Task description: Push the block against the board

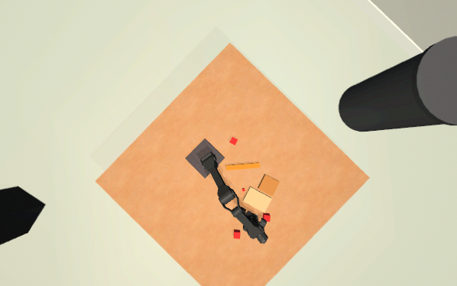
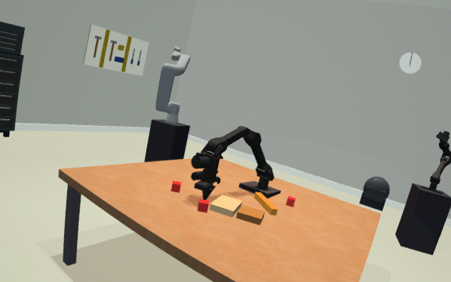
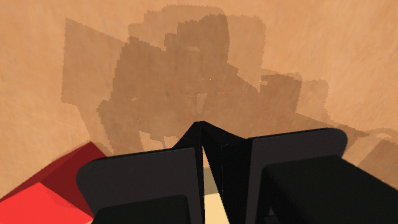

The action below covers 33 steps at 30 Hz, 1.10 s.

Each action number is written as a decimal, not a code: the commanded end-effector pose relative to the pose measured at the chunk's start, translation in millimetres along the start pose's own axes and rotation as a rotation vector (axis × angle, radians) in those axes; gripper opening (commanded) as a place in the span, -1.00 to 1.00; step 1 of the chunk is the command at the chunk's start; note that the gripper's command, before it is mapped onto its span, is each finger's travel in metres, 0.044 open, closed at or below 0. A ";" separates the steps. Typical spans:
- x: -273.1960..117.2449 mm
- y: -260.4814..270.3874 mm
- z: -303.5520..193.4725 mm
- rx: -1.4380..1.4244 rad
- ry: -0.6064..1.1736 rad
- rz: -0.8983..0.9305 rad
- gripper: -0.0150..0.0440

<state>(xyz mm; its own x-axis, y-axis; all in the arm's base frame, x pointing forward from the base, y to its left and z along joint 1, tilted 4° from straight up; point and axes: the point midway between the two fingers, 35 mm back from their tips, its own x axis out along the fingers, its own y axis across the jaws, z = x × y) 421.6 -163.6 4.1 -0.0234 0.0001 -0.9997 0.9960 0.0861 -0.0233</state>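
Note:
The brown-orange square block (image 1: 268, 185) (image 2: 250, 215) lies flat beside the long side of the pale board (image 1: 257, 199) (image 2: 226, 204). Their facing sides look nearly parallel and very close; I cannot tell whether they touch. Near the board's right corner in the top view, their edges look roughly even. My gripper (image 2: 206, 196) (image 3: 199, 126) is shut and empty. It is over the table on the side of the board away from the block, near a red cube. A strip of the board shows between the fingers in the wrist view. The fingertips are hidden in the top view.
A red cube (image 1: 267, 217) (image 2: 203, 206) (image 3: 42, 200) is close to the board's corner. Other red cubes (image 1: 237, 234) (image 1: 233, 141) and an orange bar (image 1: 242, 167) (image 2: 265, 203) lie further off. A tiny red piece (image 1: 243, 190) is beside the board.

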 end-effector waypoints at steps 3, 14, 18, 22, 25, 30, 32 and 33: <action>-34.2 1.1 -0.6 -0.003 -0.001 -0.001 -0.49; -54.3 16.1 -24.2 -0.004 0.001 -0.001 -0.49; -54.3 17.4 -26.2 -0.004 0.001 -0.001 -0.49; -19.5 18.9 -25.4 0.003 0.001 0.000 -0.49; 0.6 18.1 -25.6 0.007 0.001 -0.001 -0.49; 0.6 18.2 -25.7 0.007 0.001 -0.001 -0.49; 0.6 18.2 -26.3 0.007 0.001 -0.001 -0.49; 0.6 18.3 -26.8 0.007 0.001 0.000 -0.49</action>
<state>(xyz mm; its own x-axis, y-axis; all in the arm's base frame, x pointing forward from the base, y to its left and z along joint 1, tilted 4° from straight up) 437.7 -136.7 3.5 -0.0269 0.0003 -0.9996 0.9962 0.0823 -0.0268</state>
